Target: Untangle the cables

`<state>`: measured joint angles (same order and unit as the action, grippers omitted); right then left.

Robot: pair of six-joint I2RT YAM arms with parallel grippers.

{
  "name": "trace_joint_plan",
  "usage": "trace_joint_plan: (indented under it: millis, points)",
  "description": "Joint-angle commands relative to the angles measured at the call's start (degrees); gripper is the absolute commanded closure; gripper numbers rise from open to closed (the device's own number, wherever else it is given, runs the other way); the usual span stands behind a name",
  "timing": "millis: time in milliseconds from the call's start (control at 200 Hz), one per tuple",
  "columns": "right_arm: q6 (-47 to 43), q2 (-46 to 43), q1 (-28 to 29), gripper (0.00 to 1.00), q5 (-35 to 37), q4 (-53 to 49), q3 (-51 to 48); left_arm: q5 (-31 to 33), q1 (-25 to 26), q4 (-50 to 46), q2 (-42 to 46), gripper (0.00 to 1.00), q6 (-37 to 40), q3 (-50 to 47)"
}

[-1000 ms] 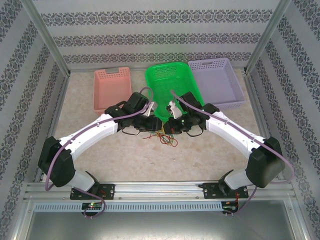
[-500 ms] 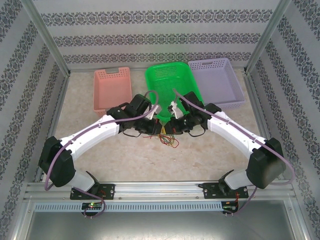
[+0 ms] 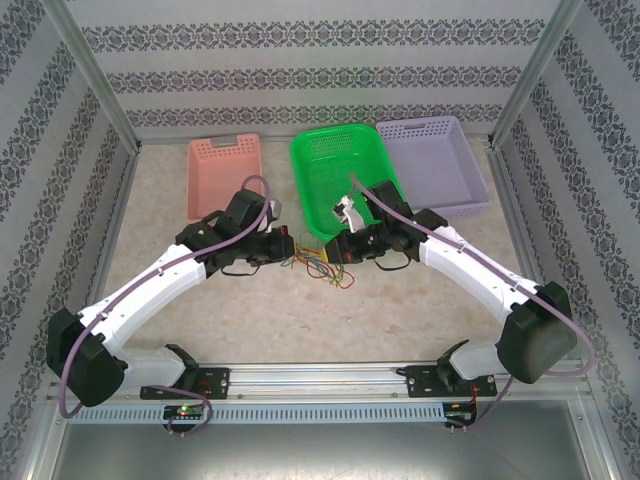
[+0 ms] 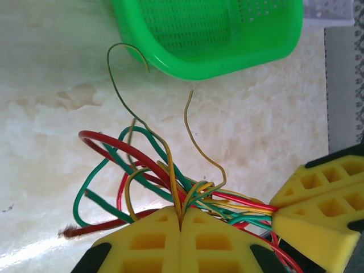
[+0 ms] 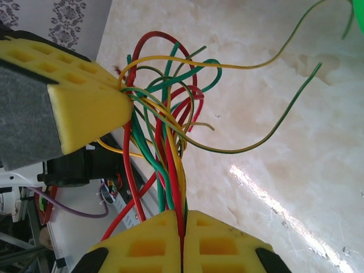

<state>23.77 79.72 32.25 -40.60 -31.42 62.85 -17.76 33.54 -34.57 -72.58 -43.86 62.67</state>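
Gripping both sides of the tangle of thin red, green and yellow cables (image 4: 170,176), the left gripper (image 4: 181,222) and right gripper (image 5: 183,224) are pinched shut on strands. The bundle is held in the air over the middle of the marble-patterned tabletop (image 3: 400,310), just before the green plastic basket (image 4: 239,57). The next move, I judge, is a gentle pull apart to loosen the knot.

No text, number, brand or sign can be read anywhere. The walls (image 3: 320,80) carry a flower ornament in stripes, and it has no letters.

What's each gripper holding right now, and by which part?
Both shut on the cables: left gripper and right gripper each pinch strands in the knotted middle; loose ends free.
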Motion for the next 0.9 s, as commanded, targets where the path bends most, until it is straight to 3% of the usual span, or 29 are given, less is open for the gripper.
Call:
trace_joint_plan:
  millis: [0,195,305,475,575,659,789,894]
  points:
    - [-0.3,-3.4,-2.2,1.00,3.3,-9.0,-2.6,13.5,-6.1,-10.4,1.4,1.00,-5.0,-2.0]
    - [2.3,-5.7,-4.2,1.00,-6.2,-3.0,-4.1,11.2,-9.4,-9.6,3.7,1.00,-10.4,-6.5]
    - [-3.2,-4.0,-0.7,1.00,-2.8,-9.7,-0.9,9.3,-9.7,-7.9,3.3,1.00,-11.0,-7.1]
    - [-3.1,-5.2,1.4,1.00,2.0,-9.3,-1.4,10.0,-9.7,-8.5,3.7,1.00,-10.4,-6.0]
    - [-3.9,-5.5,1.7,1.00,6.0,-10.6,-0.6,9.4,-9.7,-6.9,6.8,0.67,-11.4,-5.7]
    - [-5.3,-4.8,2.4,1.00,10.6,-12.3,1.0,9.6,-9.7,-9.7,7.4,0.53,-11.8,-2.6]
    - [-7.0,-3.7,4.8,1.00,16.3,-13.5,3.2,4.7,-9.5,-12.1,4.5,0.48,-12.7,2.6]
    - [-6.5,-3.2,6.0,1.00,18.0,-11.8,4.0,-0.9,-6.9,-9.5,1.3,0.51,-16.4,4.4]
